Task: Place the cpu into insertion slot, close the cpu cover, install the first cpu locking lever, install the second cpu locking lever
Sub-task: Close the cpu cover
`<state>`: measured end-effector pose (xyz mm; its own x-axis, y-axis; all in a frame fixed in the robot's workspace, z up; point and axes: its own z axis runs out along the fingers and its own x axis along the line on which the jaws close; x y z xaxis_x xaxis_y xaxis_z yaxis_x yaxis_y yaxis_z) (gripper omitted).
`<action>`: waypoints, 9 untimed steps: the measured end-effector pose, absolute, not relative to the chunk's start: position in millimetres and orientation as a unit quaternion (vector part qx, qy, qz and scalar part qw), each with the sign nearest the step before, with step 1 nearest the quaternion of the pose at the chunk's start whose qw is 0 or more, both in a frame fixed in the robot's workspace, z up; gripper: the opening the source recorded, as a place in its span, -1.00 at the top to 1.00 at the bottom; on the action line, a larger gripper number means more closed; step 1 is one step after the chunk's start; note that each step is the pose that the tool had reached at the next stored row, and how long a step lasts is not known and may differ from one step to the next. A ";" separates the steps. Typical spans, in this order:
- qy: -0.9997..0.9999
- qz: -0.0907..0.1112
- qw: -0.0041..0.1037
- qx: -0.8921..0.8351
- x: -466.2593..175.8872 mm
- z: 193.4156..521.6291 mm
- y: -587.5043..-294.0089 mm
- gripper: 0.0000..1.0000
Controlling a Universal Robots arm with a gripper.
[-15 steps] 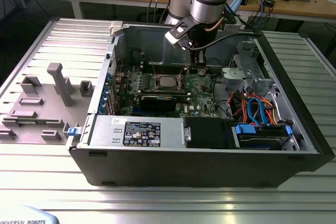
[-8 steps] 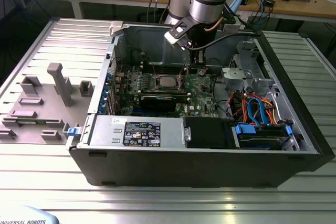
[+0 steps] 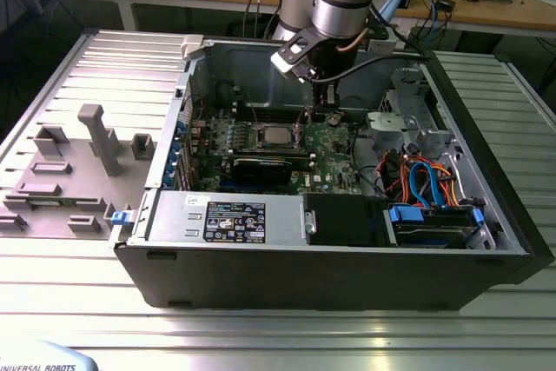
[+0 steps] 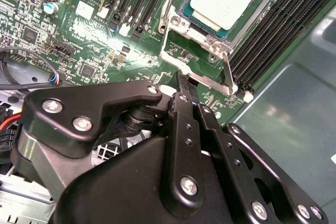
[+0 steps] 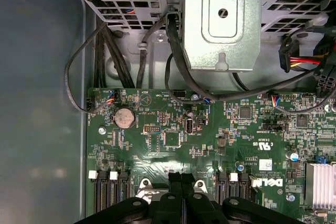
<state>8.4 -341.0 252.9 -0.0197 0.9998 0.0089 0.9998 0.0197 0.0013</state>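
**A:** Start at the exterior view's left. Anything to worry about there?

**B:** No. The grey ribbed panel with raised blocks (image 3: 122, 76) lies flat beside the open black computer case (image 3: 347, 275), well apart from the work.

**A:** And mid-frame?

**B:** The small square silver-grey cpu (image 3: 276, 135) sits in the square metal-rimmed insertion slot (image 3: 258, 136) on the green motherboard (image 3: 334, 158). In the second wrist view the thin silver window-frame cpu cover (image 4: 197, 34) appears to stand open beside the chip. A thin silver metal lever (image 4: 228, 72) stands up at the socket's corner, and I judge it unlatched.

**A:** The gripper?

**B:** The black two-finger gripper (image 3: 327, 110) hangs low, just to the exterior view's right of the socket. Its fingers are pressed together with nothing visible between them, and the tips are close to the socket's frame.

**A:** So what goes wrong?

**B:** A slip, I'd guess — closed fingers pushing a springy lever could skid off and rake the board's small parts or the long black memory slots (image 4: 278, 24) beside it. Uneven pressure on the cover could also load the chip crookedly.

**A:** Farther right?

**B:** The blue and orange cables (image 3: 426, 175) lie near — a wide swing of the wrist might snag them.
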 end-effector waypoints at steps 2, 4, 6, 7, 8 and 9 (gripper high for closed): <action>-0.714 -0.004 0.003 -0.700 8.0 252.9 -341.0 0.79; -0.714 -0.004 0.003 -0.700 7.5 252.9 -341.0 0.79; -0.714 -0.004 0.003 -0.700 7.0 252.9 -341.0 0.79; -0.714 -0.004 0.003 -0.700 6.9 252.9 -341.0 0.79; -0.714 -0.004 0.003 -0.700 6.6 252.9 -341.0 0.79; -0.714 -0.004 0.003 -0.700 6.6 252.9 -341.0 0.79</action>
